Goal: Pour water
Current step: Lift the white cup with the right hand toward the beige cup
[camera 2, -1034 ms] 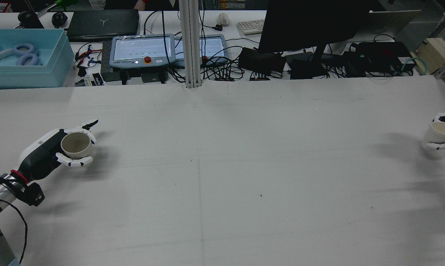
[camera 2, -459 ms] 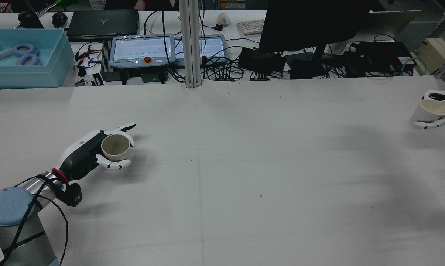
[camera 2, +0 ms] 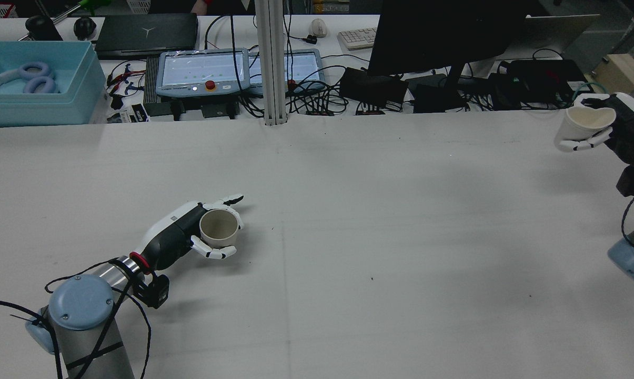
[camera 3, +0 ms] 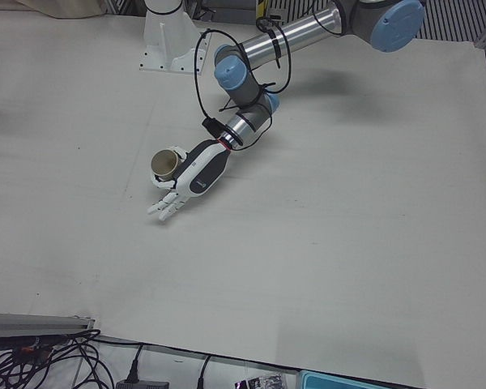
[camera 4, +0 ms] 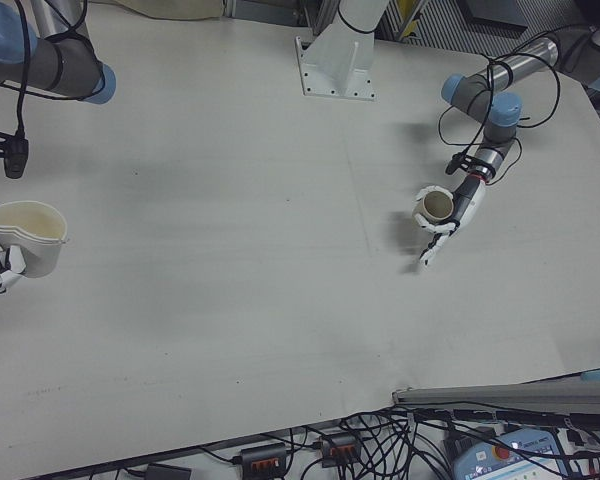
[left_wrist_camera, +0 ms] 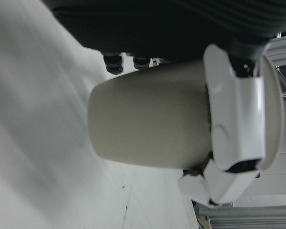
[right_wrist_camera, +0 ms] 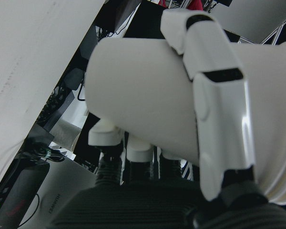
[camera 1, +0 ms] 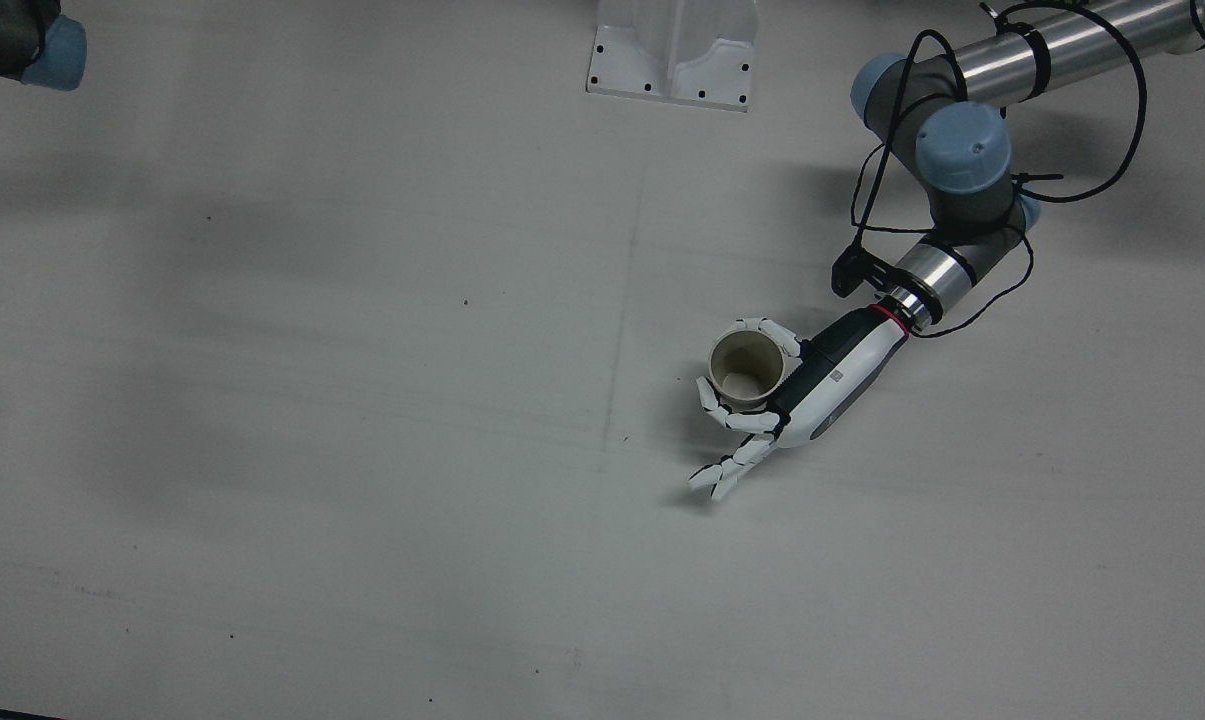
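Note:
My left hand [camera 2: 177,234] is shut on a beige paper cup [camera 2: 219,227] that stands upright, low over the table left of centre. The hand [camera 1: 822,385] and cup [camera 1: 747,368] show in the front view, with two fingers pointing out. The left hand view shows the cup [left_wrist_camera: 152,124] with fingers [left_wrist_camera: 238,109] around its rim end. My right hand [camera 2: 624,131] is shut on a white cup [camera 2: 585,125] with a pinched rim, held high at the far right. The right-front view shows this cup [camera 4: 25,238] at its left edge. The two cups are far apart.
The white table [camera 2: 374,210] is wide and bare between the hands. Beyond its far edge are a blue bin [camera 2: 32,84], teach pendants [camera 2: 201,71], a post [camera 2: 272,63], a monitor [camera 2: 443,37] and cables. The white pedestal plate [camera 1: 672,50] sits at the robot side.
My left hand has carried the beige cup to the right, toward the table's middle. My right hand has lifted the white cup higher and a little inward.

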